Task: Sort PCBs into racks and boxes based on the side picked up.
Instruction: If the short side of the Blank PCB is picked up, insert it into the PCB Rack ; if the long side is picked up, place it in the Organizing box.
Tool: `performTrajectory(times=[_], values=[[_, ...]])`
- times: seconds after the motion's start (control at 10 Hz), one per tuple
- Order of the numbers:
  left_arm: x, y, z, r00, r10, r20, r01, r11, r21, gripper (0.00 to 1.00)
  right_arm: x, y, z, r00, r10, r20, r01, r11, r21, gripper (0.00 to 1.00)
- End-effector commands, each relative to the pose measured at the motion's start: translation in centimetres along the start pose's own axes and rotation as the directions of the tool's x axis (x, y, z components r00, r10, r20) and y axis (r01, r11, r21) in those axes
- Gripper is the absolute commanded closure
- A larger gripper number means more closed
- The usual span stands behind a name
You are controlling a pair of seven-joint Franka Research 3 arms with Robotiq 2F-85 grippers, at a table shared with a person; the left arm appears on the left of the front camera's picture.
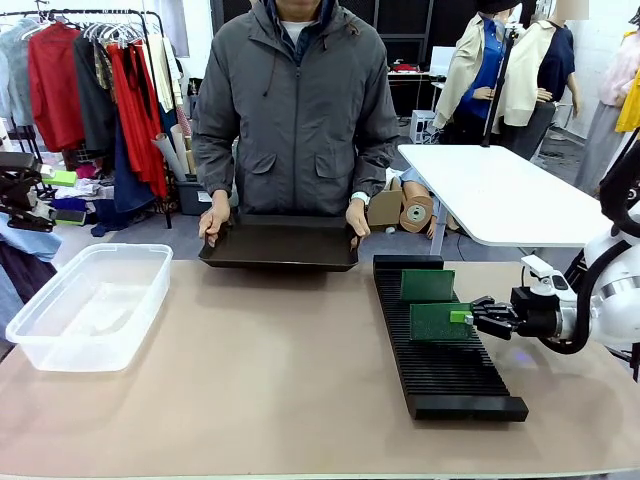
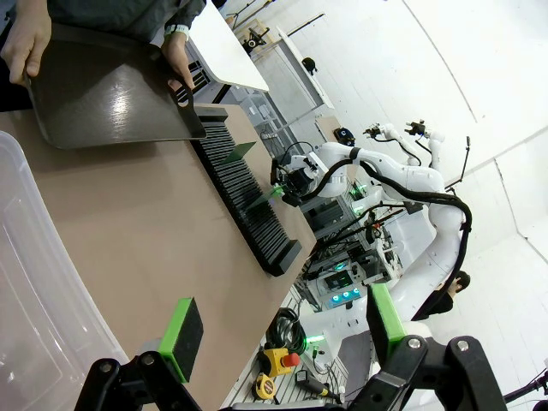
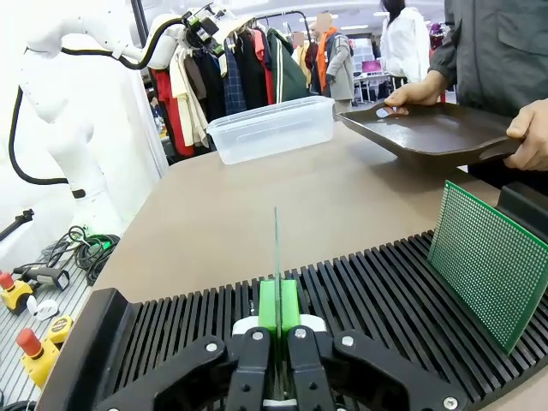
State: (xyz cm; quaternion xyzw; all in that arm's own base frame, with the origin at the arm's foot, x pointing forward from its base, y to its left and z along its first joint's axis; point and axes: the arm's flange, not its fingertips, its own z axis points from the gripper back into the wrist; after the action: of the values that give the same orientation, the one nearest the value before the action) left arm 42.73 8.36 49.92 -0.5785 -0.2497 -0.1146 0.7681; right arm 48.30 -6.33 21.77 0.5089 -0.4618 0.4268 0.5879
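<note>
Front view: at right of centre, a PCB is clamped upright in the black rack by the right gripper. A second PCB is slotted behind it. The clear box is seen at left. In the left wrist view, the left gripper is spread apart.

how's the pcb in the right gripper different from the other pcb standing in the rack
The thin green circuit board nearer the robot is pinched at its edge by the right gripper; the green circuit board farther along stands free, touched by nothing. In the right wrist view the gripped one appears edge-on, a thin line, while the free one shows its lighter dotted face. Both stand upright in the long black slotted rack.
</note>
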Motion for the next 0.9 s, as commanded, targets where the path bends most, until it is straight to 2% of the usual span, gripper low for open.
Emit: performTrajectory(times=[0.0, 0.5, 0.8], values=[[0.0, -0.3, 0.1, 1.0, 0.009, 0.004, -0.009, 1.0, -0.007, 0.0, 0.4, -0.9, 0.1, 0.999, -0.023, 0.026, 0.023, 1.0, -0.005, 1.0], [0.0, -0.3, 0.1, 1.0, 0.009, 0.004, -0.009, 1.0, -0.007, 0.0, 0.1, -1.6, 0.2, 0.997, -0.046, 0.061, 0.046, 0.999, -0.001, 1.0], [0.0, -0.3, 0.1, 1.0, 0.009, 0.004, -0.009, 1.0, -0.007, 0.0, 0.0, -2.0, 0.2, 0.997, -0.056, 0.048, 0.057, 0.998, -0.007, 1.0]])
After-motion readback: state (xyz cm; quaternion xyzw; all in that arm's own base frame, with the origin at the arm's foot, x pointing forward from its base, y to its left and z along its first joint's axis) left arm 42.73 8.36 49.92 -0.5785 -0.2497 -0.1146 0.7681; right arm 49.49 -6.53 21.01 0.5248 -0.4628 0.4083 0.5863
